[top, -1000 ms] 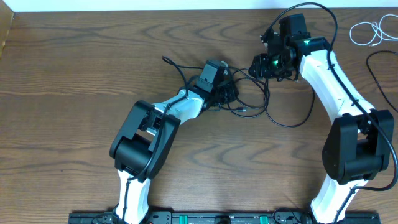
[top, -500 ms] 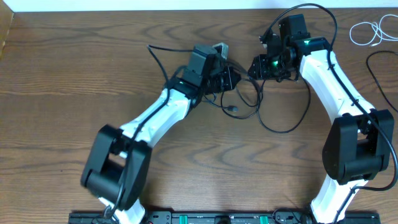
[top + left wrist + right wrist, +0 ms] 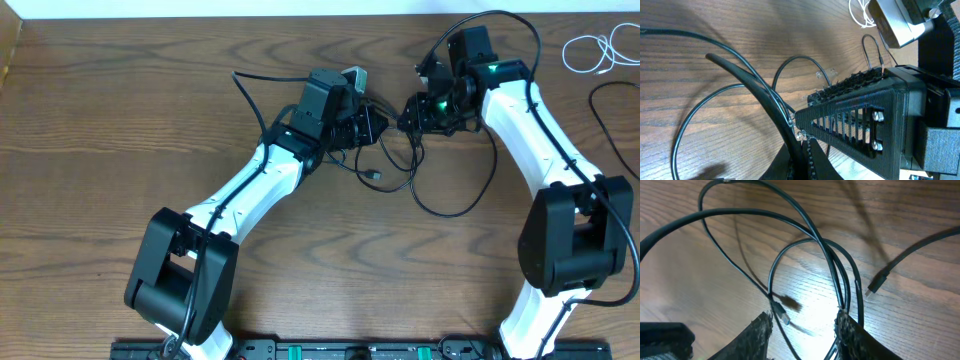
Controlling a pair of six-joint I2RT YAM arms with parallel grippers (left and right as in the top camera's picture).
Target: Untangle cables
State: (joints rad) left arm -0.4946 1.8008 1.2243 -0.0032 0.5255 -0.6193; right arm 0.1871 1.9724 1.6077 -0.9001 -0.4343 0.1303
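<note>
Black cables (image 3: 445,213) strung between both end effectors, far centre of the desk (image 3: 120,150).

Over the last second the left end effector (image 3: 362,124), clamped on a black strand, has risen. It has dragged the knot along and opened its loops, so the tangle looks looser but not yet separated. The bundle's long axis runs left-right, with one large loop sagging nearward and a loose plug (image 3: 375,176) pointing right. The right end effector (image 3: 410,112) stands with jaws apart around strands. The white cable (image 3: 588,50) lies far right, well apart.
</note>
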